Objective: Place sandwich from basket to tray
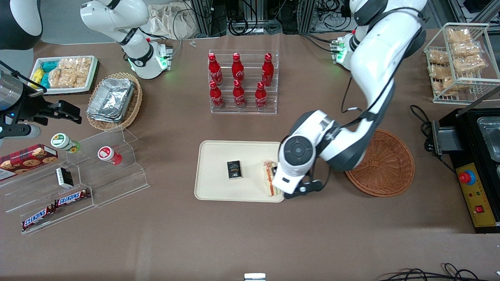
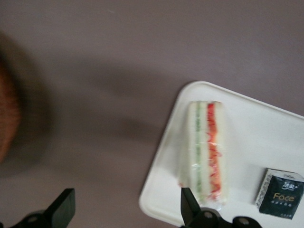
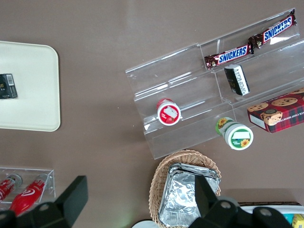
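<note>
The sandwich (image 1: 268, 177) (image 2: 207, 152) lies flat on the cream tray (image 1: 218, 156) (image 2: 256, 137), at the tray's edge nearest the reddish-brown basket (image 1: 384, 164) (image 2: 5, 114). Its red and green filling stripes face up. My left gripper (image 1: 282, 180) (image 2: 126, 197) hangs above that tray edge, open, with nothing between its fingers. One finger (image 2: 187, 204) is over the tray rim beside the sandwich, and the other finger (image 2: 64, 204) is over the bare table. No sandwich shows in the basket. A small black packet (image 1: 234, 170) (image 2: 280, 187) lies on the tray beside the sandwich.
A clear rack of red cola bottles (image 1: 242, 82) stands farther from the front camera than the tray. Acrylic shelves with Snickers bars (image 1: 72, 198) and a tan basket of foil containers (image 1: 113, 99) sit toward the parked arm's end. A black machine (image 1: 474, 168) stands beside the basket.
</note>
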You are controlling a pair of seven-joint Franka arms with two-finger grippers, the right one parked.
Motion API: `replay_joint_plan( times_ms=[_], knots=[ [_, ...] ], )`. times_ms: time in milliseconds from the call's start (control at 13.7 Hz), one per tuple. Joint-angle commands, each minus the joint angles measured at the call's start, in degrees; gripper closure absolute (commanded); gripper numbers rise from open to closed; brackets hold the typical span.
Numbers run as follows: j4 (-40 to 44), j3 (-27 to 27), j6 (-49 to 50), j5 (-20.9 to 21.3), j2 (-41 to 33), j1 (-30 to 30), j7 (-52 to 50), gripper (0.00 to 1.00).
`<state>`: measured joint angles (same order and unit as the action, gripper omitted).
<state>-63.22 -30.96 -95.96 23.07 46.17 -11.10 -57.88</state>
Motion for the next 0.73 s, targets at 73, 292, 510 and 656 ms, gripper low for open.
replay_joint_plan(
  times_ms=[73, 292, 510, 656],
  knots=[
    [-2.17, -0.50, 6.03, -0.13, -7.75, 5.29, 4.34, 0.00],
    [-5.75, 2.11, 8.51, -6.43, -14.94, 9.34, 18.19, 0.00],
    [-13.92, 14.92, 7.98, -17.84, -25.39, 8.56, 34.09, 0.00],
    [-20.59, 21.88, 6.41, -20.95, -31.90, 7.15, 43.17, 0.00]
  ],
)
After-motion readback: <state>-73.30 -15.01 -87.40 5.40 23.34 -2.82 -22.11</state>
